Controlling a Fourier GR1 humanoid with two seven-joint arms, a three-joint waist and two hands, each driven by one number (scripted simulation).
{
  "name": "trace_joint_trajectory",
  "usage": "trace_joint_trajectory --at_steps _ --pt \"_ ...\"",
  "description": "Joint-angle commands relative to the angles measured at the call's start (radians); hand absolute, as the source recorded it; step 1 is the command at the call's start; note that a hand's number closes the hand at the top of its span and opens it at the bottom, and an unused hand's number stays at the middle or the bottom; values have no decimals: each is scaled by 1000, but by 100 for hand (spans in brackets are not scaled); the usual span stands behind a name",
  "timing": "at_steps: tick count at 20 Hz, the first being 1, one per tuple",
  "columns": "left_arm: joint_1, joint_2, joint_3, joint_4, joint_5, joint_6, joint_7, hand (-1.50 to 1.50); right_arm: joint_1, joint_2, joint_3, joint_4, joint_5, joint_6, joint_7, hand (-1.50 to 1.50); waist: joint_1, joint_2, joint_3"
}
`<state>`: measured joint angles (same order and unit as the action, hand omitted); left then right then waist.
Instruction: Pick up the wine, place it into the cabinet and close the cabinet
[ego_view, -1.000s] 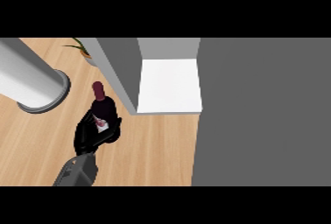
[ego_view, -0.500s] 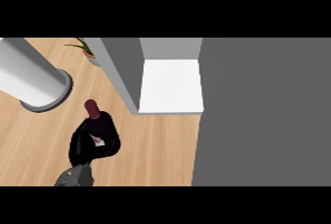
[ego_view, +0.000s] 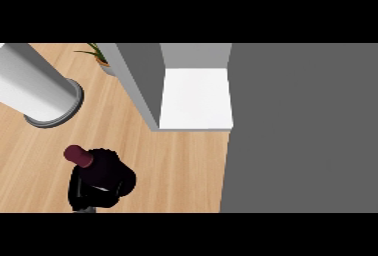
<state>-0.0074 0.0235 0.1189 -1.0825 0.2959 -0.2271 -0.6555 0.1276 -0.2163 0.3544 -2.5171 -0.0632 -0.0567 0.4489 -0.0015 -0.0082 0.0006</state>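
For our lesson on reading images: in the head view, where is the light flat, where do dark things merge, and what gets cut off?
Head view: the cabinet floor is evenly white, without glare; the black hand merges with the dark wine bottle, so only the maroon top stands out; the picture's lower edge cuts off the forearm.

1. Place: a kitchen in a home, seen steeply from above.
2. Surface (ego_view: 184, 165): light wood-grain counter top, planks running across the view.
3. Cabinet (ego_view: 140, 80): grey walls, standing on the surface, open toward the viewer, with a white shelf floor (ego_view: 196, 100) inside.
4. Large grey panel (ego_view: 303, 125): fills the right side; whether it is the cabinet's door cannot be told.
5. Round white-and-grey container (ego_view: 40, 95): stands at upper left.
6. Potted plant (ego_view: 96, 52): green leaves at the top edge.
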Motion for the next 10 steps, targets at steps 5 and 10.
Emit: trace_joint_trajectory --at_steps 5,10 --pt "66 -23 -176 -324 33 110 195 150 28 -23 -54 -217 -107 13 107 -150 -3 1 1" --pt "10 -23 -285 -460 31 314 295 150 92 1 -5 -188 -55 26 31 -150 -13 2 1"
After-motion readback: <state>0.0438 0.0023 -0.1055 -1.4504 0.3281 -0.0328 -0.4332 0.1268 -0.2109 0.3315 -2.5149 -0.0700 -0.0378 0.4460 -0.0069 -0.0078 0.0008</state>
